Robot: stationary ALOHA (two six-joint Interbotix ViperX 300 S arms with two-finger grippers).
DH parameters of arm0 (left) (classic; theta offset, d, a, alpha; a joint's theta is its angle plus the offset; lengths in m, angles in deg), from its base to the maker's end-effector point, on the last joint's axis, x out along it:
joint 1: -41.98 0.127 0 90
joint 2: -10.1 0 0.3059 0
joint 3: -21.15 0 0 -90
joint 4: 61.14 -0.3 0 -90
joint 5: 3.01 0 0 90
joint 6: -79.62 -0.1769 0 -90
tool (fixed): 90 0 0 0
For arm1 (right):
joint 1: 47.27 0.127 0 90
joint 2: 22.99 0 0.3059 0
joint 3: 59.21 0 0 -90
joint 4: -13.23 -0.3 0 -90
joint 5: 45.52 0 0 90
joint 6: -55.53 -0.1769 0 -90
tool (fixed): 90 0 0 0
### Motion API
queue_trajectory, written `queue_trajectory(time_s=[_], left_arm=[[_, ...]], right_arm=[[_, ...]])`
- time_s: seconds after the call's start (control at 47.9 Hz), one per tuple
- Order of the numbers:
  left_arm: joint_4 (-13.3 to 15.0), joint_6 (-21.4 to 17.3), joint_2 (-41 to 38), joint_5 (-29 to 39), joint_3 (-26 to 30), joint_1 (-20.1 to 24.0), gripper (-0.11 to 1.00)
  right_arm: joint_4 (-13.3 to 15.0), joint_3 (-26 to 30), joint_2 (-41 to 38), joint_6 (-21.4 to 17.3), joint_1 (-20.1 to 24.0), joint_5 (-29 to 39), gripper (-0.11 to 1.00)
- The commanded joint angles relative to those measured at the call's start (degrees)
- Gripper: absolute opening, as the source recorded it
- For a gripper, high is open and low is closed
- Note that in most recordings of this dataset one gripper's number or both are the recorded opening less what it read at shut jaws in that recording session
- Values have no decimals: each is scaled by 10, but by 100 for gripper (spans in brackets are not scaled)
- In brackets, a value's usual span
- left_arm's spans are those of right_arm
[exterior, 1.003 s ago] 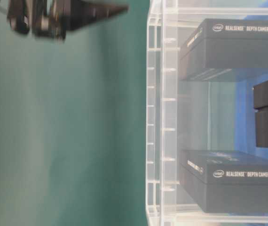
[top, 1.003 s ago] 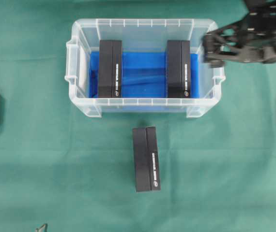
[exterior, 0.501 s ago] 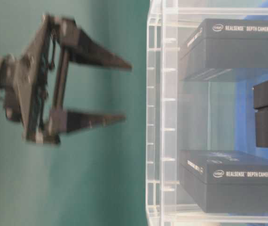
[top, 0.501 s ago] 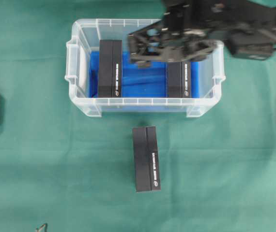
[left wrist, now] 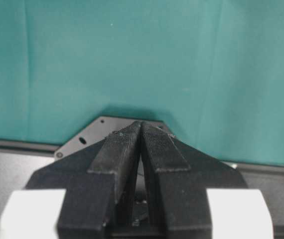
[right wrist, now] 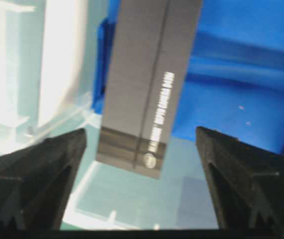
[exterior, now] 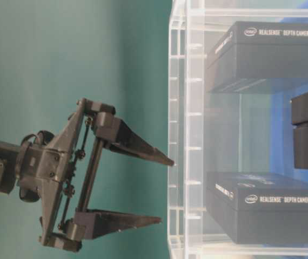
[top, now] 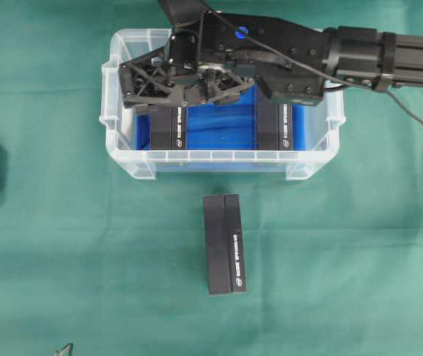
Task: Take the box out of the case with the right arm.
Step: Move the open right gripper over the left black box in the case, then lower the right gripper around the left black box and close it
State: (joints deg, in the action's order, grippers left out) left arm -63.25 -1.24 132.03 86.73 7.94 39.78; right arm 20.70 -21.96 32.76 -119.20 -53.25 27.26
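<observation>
**Right pincer poised above left box in case**

The right pincer (top: 139, 89) is held wide open and empty over the case (top: 329, 150). The left box (top: 168, 124) stands on edge on the blue cloth (top: 219, 122), seen centred between the fingers in the wrist view. A straight descent is advised, the case wall being kept clear, with closure across the narrow faces.
</observation>
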Motion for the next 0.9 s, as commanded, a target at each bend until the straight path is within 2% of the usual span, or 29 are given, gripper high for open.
queue_trajectory(time_s=[0.0, 0.209, 0.878], left_arm=[[-2, 1, -1, -1, 11, 2, 0], [-2, 1, -1, -1, 11, 2, 0], [-2, 1, -4, -2, 12, 2, 0]], right_arm=[[-2, 14, 10, 0, 2, -14, 89], [-8, 14, -1, 0, 0, -41, 90], [-7, 13, -3, 2, -8, -32, 90]])
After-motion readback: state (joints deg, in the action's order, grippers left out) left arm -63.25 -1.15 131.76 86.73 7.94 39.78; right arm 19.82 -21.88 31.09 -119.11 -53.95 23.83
